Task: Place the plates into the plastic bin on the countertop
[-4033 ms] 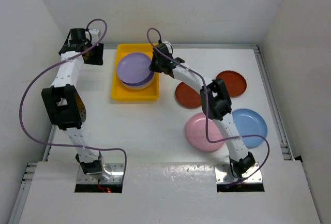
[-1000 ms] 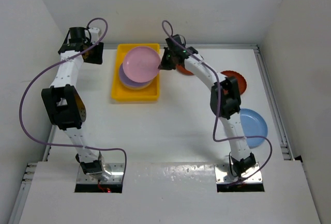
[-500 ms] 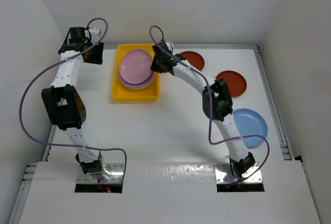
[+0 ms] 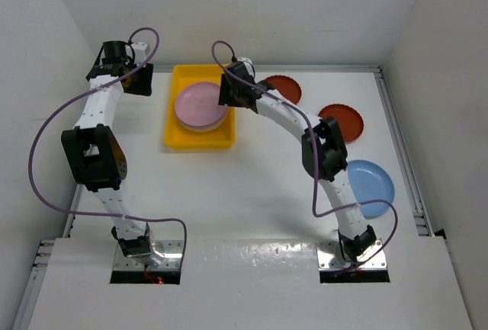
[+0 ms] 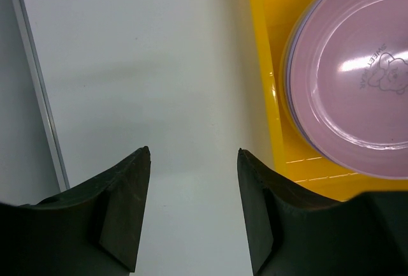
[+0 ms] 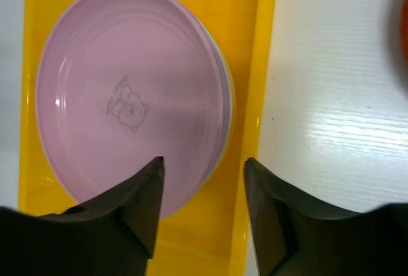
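Since half a second ago, the pink plate point(image 4: 200, 105) has settled flat onto the stack point(image 6: 224, 97) inside the yellow bin point(image 4: 197, 144), and the right claw point(image 6: 204, 162) has let go of it. That claw now hangs spread over the bin's right wall, pinching nothing. Left of the bin, the left claw point(image 5: 191, 155) hovers spread over the white table point(image 4: 229, 185), empty. Right of the bin, two brown-red plates point(image 4: 280, 86) point(image 4: 343, 120) and one blue plate point(image 4: 372, 185) lie on the table.

Plate stack point(image 4: 200, 106) in bin point(image 4: 200, 142), loose plates point(image 4: 368, 185) right — on countertop point(image 4: 229, 193)
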Controlling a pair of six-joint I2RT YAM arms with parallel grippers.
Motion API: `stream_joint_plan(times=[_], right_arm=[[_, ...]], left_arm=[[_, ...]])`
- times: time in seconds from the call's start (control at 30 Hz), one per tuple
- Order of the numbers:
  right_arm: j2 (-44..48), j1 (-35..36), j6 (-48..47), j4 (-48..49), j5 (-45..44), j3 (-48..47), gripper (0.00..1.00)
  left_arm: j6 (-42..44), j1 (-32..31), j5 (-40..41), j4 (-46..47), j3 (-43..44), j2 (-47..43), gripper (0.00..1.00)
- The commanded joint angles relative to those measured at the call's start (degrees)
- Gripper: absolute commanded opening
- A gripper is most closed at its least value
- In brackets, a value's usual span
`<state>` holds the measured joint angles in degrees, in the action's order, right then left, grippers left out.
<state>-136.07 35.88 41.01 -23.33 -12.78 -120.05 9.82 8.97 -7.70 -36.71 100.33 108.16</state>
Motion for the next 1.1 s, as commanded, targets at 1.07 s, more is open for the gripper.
stream_joint_plan(times=[1.07], right_arm=[[74.99,-78.77,2.49,-4.01,9.61,97.28,0.67]], left_arm=[[-1.04,-0.18,-4.86,0.59,4.26,1.70,0.59]])
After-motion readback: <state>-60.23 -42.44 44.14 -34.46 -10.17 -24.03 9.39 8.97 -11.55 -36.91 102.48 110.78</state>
